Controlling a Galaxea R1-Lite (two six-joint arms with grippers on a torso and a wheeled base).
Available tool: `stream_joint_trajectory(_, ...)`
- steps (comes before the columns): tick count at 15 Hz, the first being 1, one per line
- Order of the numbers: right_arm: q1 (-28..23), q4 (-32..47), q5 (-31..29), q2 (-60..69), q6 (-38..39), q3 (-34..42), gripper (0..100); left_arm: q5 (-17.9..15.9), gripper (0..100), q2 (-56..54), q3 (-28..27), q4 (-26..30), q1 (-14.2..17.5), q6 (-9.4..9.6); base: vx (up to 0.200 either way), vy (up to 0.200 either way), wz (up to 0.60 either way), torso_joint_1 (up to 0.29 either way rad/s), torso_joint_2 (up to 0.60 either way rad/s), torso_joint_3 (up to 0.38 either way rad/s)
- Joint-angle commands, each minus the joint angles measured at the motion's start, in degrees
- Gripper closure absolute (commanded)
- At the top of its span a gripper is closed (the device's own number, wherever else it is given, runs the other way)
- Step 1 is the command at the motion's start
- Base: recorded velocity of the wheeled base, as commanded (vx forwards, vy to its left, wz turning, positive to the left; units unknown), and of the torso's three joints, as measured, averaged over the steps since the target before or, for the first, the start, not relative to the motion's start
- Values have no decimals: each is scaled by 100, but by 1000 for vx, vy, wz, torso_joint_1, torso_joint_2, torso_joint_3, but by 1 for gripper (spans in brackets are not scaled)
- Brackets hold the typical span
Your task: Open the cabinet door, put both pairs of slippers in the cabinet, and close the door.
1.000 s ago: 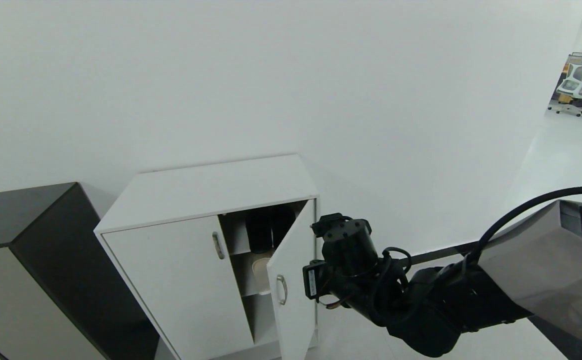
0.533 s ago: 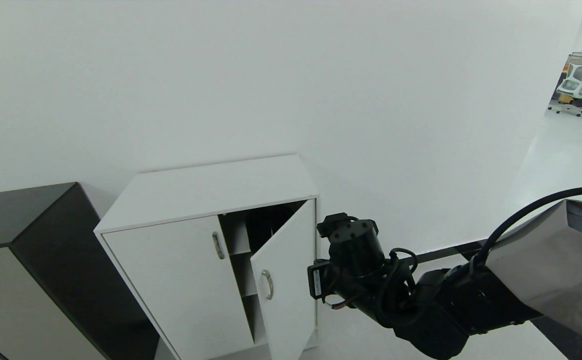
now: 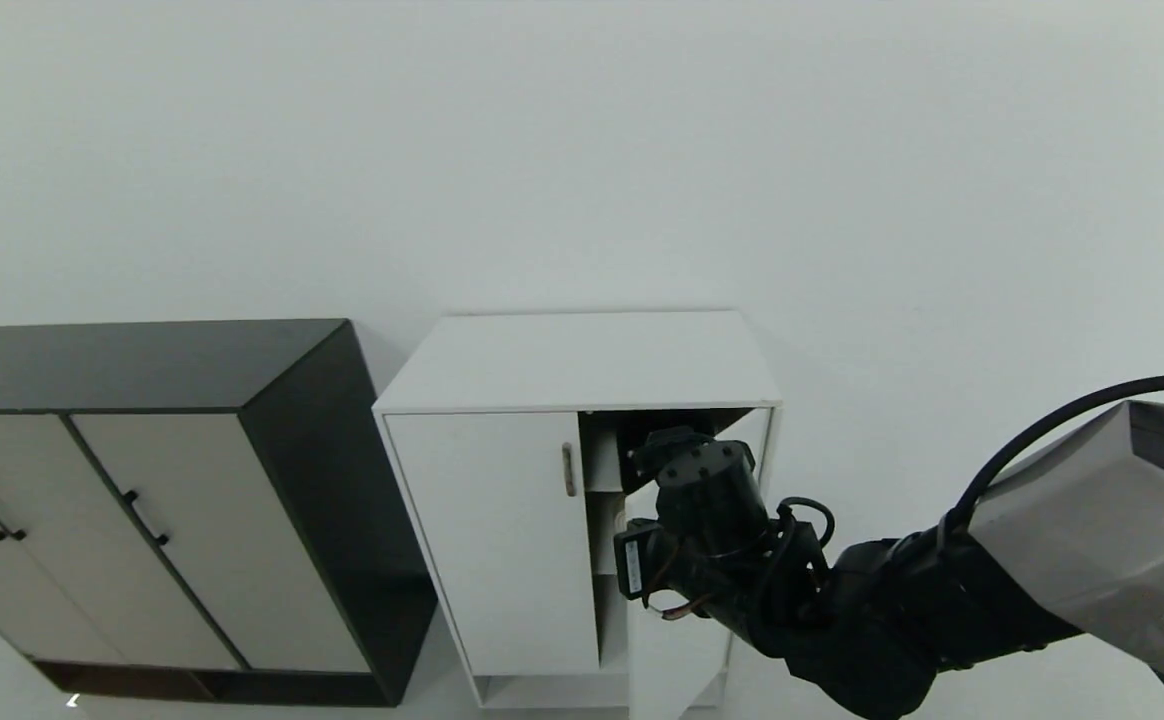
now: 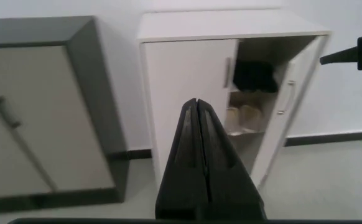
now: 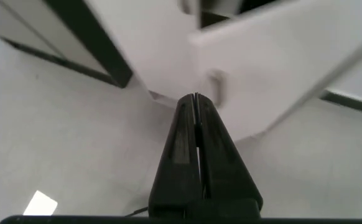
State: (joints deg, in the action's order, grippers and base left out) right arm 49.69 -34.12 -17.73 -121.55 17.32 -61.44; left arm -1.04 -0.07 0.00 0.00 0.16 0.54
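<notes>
The white cabinet (image 3: 572,360) stands against the wall with its left door shut and its right door (image 4: 293,118) partly open. Inside it, a black pair of slippers (image 4: 254,74) lies on the upper shelf and a beige pair (image 4: 242,118) on the shelf below. My right arm's wrist (image 3: 702,500) hangs in front of the open side. My right gripper (image 5: 195,98) is shut and empty, its tip close to the door's handle (image 5: 216,84). My left gripper (image 4: 196,102) is shut and empty, some way back from the cabinet's front.
A black cabinet (image 3: 142,365) with three pale doors stands directly left of the white one. Bare pale floor lies in front of both. A small white tag (image 5: 41,202) lies on the floor. The white wall runs behind.
The head camera has turned, so both cabinets now sit further right and face on. Before that, the right door swung partway towards shut while my right wrist stayed beside it.
</notes>
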Motion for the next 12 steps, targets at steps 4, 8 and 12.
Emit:
stream_joint_trajectory(4,-293,-60,32,299,-256,396,100,-2,100,7,0,0,2,-1,0,0,0,0,0,0)
stream_joint_trajectory(8,-618,-754,981,721,-845,1662,100,-2,100,7,0,0,2,8,0,0,0,0,0,0)
stream_joint_trajectory(12,-680,-771,1034,694,-845,2004,100,-2,100,7,0,0,2,8,150,0,0,-5,-1,2)
